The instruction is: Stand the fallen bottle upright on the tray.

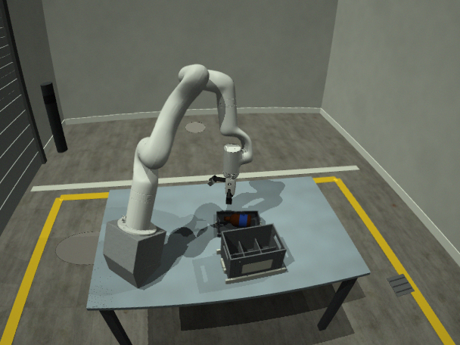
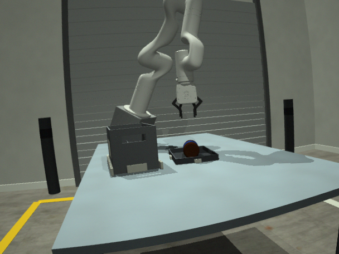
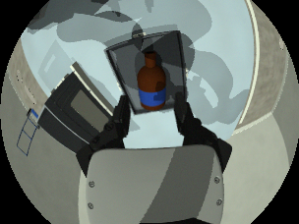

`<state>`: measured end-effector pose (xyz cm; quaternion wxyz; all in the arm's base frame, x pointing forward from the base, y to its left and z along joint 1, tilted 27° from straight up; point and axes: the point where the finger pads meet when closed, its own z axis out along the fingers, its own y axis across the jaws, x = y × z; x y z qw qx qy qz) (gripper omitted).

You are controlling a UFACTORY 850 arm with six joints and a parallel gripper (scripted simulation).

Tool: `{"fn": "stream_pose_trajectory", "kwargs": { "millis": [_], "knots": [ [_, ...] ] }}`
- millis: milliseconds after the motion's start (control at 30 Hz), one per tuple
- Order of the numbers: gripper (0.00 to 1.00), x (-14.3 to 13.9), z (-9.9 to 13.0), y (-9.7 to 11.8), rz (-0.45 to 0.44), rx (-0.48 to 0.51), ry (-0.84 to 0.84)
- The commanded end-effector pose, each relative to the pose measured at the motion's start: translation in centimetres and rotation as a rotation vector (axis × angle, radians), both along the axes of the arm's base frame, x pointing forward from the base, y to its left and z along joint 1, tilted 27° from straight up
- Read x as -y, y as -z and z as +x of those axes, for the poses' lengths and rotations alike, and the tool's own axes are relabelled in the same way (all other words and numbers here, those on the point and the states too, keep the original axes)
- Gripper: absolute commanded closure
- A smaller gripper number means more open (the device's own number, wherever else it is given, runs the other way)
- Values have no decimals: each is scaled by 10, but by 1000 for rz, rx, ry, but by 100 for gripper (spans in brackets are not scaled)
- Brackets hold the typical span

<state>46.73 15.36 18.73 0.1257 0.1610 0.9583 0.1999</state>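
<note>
A brown bottle (image 1: 238,219) (image 2: 190,149) (image 3: 151,83) with a blue label lies on its side in the shallow dark tray (image 1: 220,216) (image 2: 209,156) (image 3: 120,63). In the exterior view its round base faces the camera. My gripper (image 1: 228,199) (image 2: 187,113) (image 3: 151,101) hangs well above the bottle, pointing down. Its fingers are open and empty. In the wrist view the bottle lies between and beyond the two fingertips.
A dark grey crate (image 1: 253,251) (image 2: 131,149) (image 3: 69,108) with inner dividers stands on the table right beside the tray. The arm's grey base block (image 1: 132,253) sits at the table's left. The blue-grey table (image 1: 321,234) (image 2: 195,195) ends in a curved front edge.
</note>
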Motion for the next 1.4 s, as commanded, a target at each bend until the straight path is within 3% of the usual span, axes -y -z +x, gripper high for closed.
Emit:
{"fn": "stream_pose_trajectory", "kwargs": {
  "millis": [0, 833, 1367],
  "knots": [
    [35, 0, 1, -1, 0, 1, 0],
    [35, -5, 5, 11, 0, 1, 0],
    [35, -19, 18, 48, 0, 1, 0]
  ]
}}
